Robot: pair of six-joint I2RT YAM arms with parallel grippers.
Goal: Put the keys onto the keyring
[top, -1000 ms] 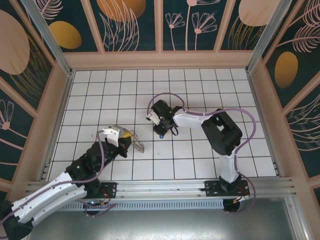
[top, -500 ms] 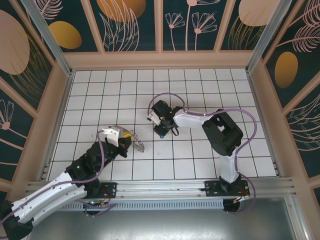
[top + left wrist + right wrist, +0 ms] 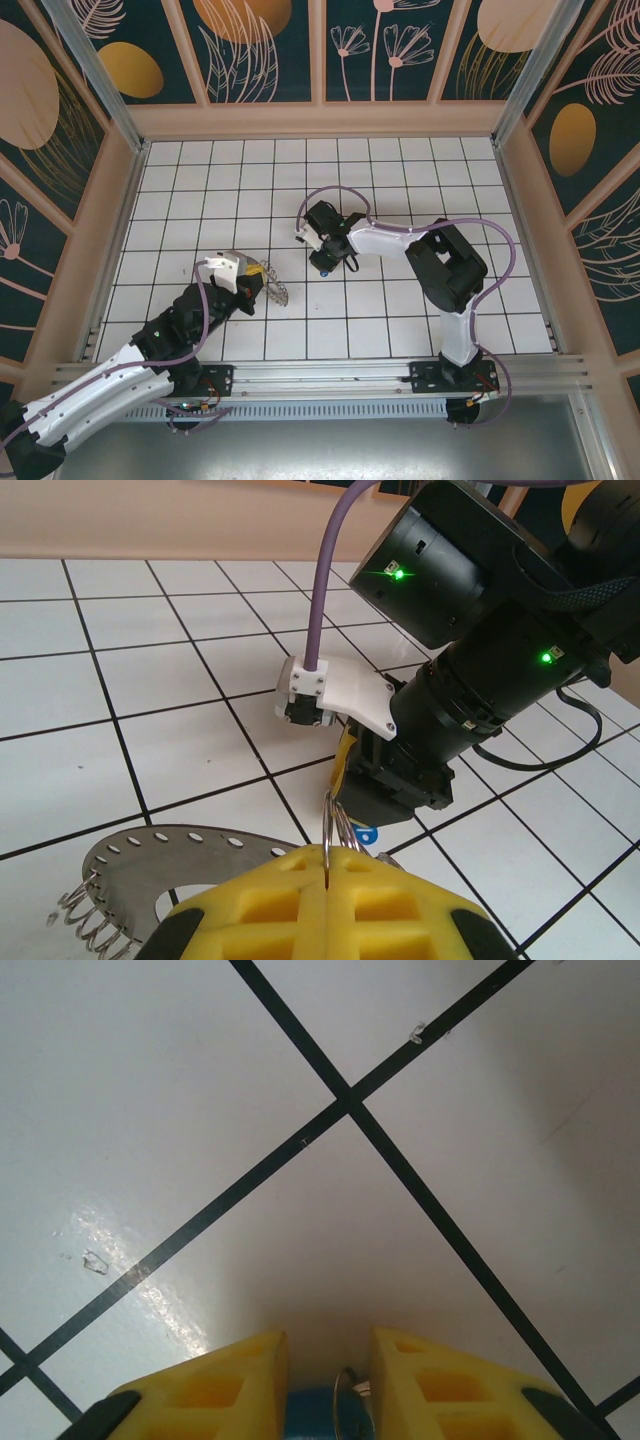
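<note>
Above tiled floor [image 3: 400,330]: left pincer [image 3: 327,858] clamped on keyring [image 3: 130,855] loop; blue key [image 3: 310,1410] inside right pincer [image 3: 328,1348], grip unclear.

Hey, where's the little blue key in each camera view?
Top external: blue key centre, at the right gripper's tip.
Left wrist: blue key lower centre, under the right gripper.
Right wrist: blue key at bottom edge, between yellow fingers.
Shared landmark: the right gripper around it.

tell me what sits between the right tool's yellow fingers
The blue head of the key fills the gap in the right tool, with a thin wire ring beside it. The blade is hidden from view.
</note>
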